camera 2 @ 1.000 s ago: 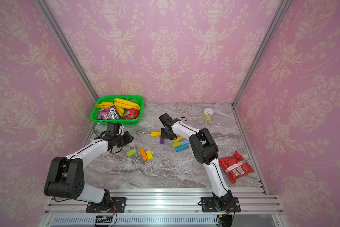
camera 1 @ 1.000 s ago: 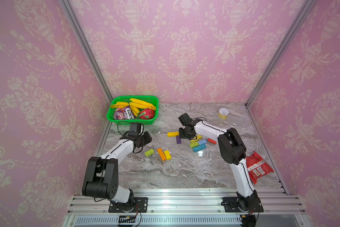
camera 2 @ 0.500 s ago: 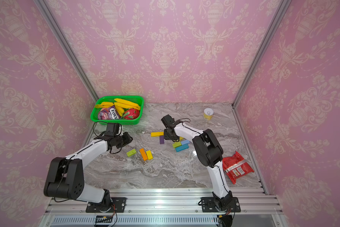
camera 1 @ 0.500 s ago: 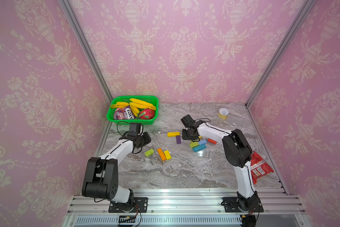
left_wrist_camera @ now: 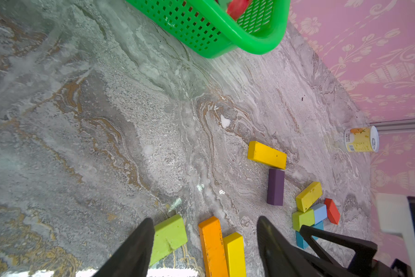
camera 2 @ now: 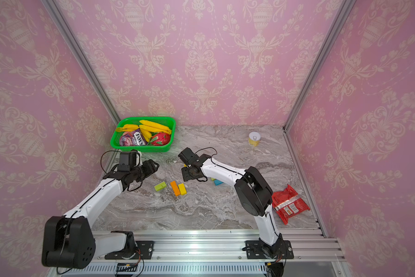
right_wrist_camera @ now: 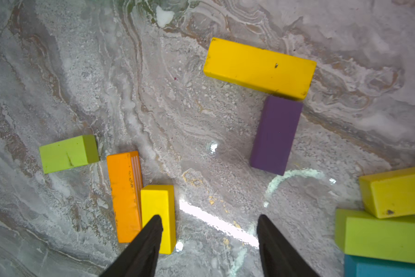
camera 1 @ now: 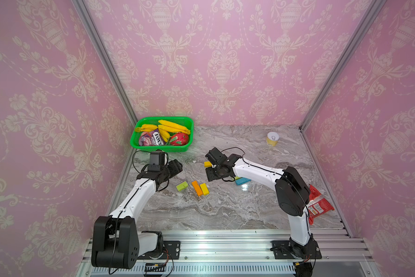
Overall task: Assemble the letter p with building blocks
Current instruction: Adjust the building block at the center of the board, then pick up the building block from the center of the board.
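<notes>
Building blocks lie flat on the marble. A lime green block (camera 1: 182, 186), an orange block (camera 1: 196, 188) and a short yellow block (camera 1: 204, 189) sit left of centre. The long yellow block (right_wrist_camera: 259, 67) touches one end of the purple block (right_wrist_camera: 275, 134). A heap of yellow (left_wrist_camera: 308, 196), lime (left_wrist_camera: 303, 219), light blue (left_wrist_camera: 320, 212), red (left_wrist_camera: 332, 211) and teal (camera 1: 242, 180) blocks lies to the right. My left gripper (left_wrist_camera: 204, 219) is open and empty over bare marble behind the lime green block. My right gripper (right_wrist_camera: 209, 217) hangs open and empty over bare marble between the two groups, hiding the purple block in both top views.
A green basket (camera 1: 139, 144) with bananas and snacks stands at the back left. A small yellow can (camera 1: 272, 139) is at the back right. A red snack packet (camera 1: 319, 207) lies by the right wall. Pink walls close in three sides.
Both grippers have opened wider. The right gripper has shifted left, covering the purple block from above. The left arm has drawn its elbow back.
</notes>
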Motion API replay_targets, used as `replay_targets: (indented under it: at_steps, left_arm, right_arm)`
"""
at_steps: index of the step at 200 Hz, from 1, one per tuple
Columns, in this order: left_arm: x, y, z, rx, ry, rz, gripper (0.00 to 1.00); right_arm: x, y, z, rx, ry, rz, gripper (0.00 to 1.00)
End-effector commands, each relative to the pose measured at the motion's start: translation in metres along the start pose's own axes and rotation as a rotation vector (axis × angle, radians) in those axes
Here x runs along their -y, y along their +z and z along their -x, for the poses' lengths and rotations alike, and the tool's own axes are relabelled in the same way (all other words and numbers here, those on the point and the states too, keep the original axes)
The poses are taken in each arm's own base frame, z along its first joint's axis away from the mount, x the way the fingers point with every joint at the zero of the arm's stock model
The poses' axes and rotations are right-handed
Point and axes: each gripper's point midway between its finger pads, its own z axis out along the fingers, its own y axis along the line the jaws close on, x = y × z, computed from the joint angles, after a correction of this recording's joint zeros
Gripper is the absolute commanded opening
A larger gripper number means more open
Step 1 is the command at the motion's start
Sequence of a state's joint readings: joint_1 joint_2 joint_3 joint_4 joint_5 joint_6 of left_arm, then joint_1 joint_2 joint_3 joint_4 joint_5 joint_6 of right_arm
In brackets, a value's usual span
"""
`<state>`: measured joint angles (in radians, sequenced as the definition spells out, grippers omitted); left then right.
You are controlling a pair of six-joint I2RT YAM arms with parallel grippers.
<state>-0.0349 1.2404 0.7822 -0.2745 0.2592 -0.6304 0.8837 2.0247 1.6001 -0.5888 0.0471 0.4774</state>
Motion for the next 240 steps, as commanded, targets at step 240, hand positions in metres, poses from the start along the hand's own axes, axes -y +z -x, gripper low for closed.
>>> replay_targets:
  at_steps: [240]
  left_arm:
    - [-0.017,0.004,-0.007,-0.027,-0.028,0.024,0.72]
  right_arm:
    - [-0.011,0.051,-0.071,-0.239,-0.049,-0.177,0.54]
